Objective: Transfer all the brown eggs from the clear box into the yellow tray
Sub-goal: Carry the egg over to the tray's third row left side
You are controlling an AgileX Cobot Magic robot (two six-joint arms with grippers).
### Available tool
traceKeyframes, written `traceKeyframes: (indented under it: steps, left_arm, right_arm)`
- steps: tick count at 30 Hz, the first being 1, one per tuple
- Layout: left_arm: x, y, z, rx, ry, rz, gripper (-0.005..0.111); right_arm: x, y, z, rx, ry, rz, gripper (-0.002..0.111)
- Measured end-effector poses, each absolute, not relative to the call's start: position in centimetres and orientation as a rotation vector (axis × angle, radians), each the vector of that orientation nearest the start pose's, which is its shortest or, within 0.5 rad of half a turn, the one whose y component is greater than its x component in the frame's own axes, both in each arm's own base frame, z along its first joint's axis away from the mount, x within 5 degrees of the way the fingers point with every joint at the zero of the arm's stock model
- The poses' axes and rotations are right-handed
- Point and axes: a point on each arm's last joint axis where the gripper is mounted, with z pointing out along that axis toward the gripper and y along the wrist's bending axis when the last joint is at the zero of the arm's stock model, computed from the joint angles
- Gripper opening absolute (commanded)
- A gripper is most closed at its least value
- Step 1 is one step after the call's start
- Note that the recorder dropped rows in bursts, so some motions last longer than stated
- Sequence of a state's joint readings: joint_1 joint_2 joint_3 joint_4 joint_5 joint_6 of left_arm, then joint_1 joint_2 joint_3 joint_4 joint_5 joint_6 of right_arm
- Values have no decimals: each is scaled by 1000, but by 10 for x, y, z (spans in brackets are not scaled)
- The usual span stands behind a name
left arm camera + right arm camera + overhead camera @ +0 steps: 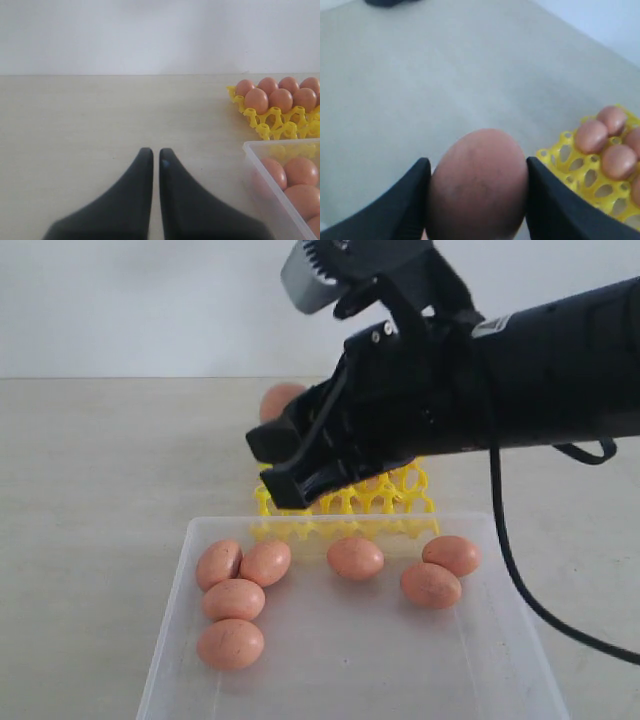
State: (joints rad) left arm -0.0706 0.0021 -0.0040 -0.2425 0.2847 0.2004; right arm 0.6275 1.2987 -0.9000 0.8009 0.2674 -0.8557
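One brown egg point(477, 185) is pinched between the two dark fingers of the right claw point(477, 162). The fingers are spread wide around its sides and pressed against it, and the egg is held up off the table point(420, 75). In the exterior view this claw is seen above the far edge of the clear box point(175, 640). Its arm reaches in from the right and covers most of the yellow tray point(345, 503).

The tray is set on the table just behind the box; whether the two touch cannot be told. Seven brown eggs point(233, 599) are seen lying in the box. Four are clustered at the left side, one lies near the middle by the far wall, and two lie close together towards the right.

In the left wrist view, several more eggs are seen seated in the tray's cups, packed side by side in its farther rows. The left claw point(152, 150) is pressed together, with only a thin slit between its fingertips. It is held over the table, to the side of the box and the tray.
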Motion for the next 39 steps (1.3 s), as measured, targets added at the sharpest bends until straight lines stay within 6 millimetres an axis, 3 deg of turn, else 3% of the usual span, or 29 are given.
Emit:
traceKeyframes:
  steps: [11, 15, 19, 26, 34, 39]
  left_arm:
    - [54, -10, 189, 83, 1758, -134, 4]
    - [54, -10, 189, 83, 1758, -134, 4]
    - [54, -10, 189, 83, 1758, -134, 4]
    - [54, -10, 189, 83, 1758, -134, 4]
    - [54, -10, 189, 83, 1758, -134, 4]
    - [54, -10, 189, 83, 1758, -134, 4]
  right_arm:
    - [250, 151, 350, -319, 1569, 246, 0]
    - [262, 140, 356, -151, 1421, 95, 0]
    - [275, 138, 348, -76, 1359, 11, 0]
    - [305, 157, 328, -52, 1324, 124, 0]
    - [305, 205, 312, -461, 1337, 437, 0]
    - [312, 218, 283, -490, 1455, 551, 0]
